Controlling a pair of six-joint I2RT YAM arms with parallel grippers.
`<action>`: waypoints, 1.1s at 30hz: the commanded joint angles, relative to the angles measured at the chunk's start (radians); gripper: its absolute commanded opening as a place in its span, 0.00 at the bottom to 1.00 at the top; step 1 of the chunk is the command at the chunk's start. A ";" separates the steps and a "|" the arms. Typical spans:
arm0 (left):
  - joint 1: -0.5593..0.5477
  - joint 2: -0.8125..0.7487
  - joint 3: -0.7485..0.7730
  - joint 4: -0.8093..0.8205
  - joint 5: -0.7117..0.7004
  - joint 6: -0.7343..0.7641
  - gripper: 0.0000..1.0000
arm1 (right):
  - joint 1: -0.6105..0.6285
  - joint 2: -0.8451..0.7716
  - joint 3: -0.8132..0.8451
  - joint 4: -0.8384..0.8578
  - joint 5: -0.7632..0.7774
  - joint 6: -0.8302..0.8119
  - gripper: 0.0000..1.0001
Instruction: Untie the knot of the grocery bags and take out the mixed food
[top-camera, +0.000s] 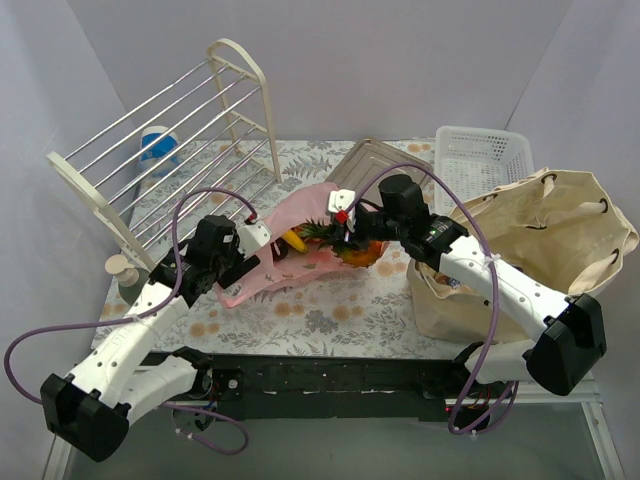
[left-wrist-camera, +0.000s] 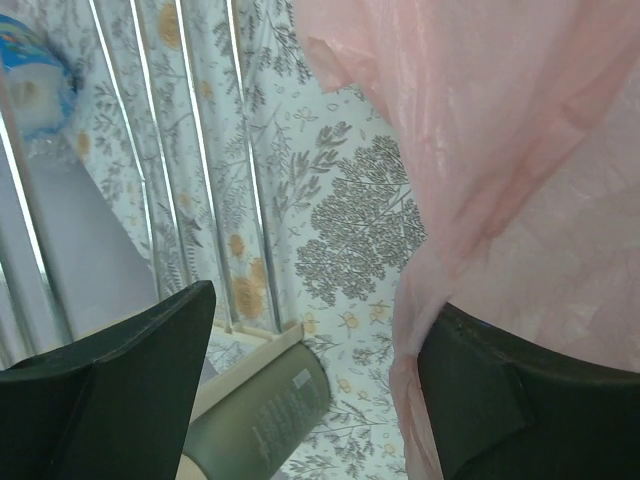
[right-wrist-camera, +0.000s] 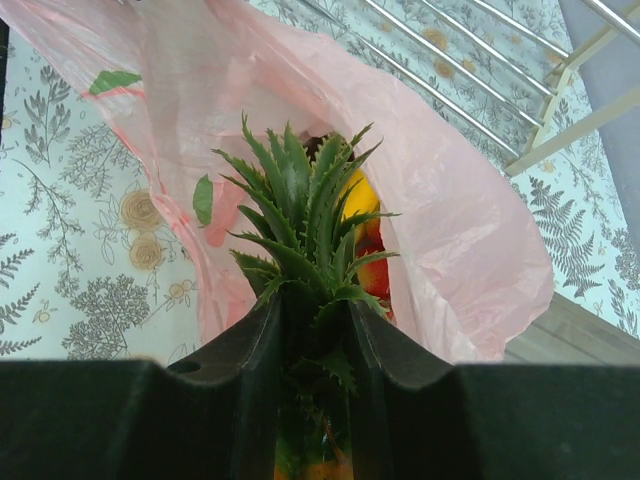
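Note:
The thin pink plastic bag lies open on the flowered table, mouth toward the right. My right gripper is shut on the green crown of the small pineapple at the bag's mouth. In the right wrist view the crown stands between my fingers, with the yellow banana and a red fruit behind it in the bag. The banana also shows from above. My left gripper is open at the bag's left edge. The pink film drapes over its right finger. The beige canvas tote stands at the right.
A white wire rack lies tilted at the back left, with a blue-and-white tub behind it. A white slotted basket and a flat board are at the back. An olive cylinder lies by the rack's foot under my left gripper.

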 joint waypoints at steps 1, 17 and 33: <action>-0.001 -0.057 0.049 -0.013 -0.037 0.088 0.75 | -0.004 -0.051 -0.004 0.086 -0.030 0.036 0.01; -0.062 -0.171 0.065 -0.284 -0.002 0.089 0.46 | -0.016 -0.114 -0.173 0.235 -0.056 0.216 0.01; -0.088 -0.249 0.150 -0.322 0.276 0.172 0.00 | -0.019 -0.111 -0.214 0.333 -0.033 0.221 0.01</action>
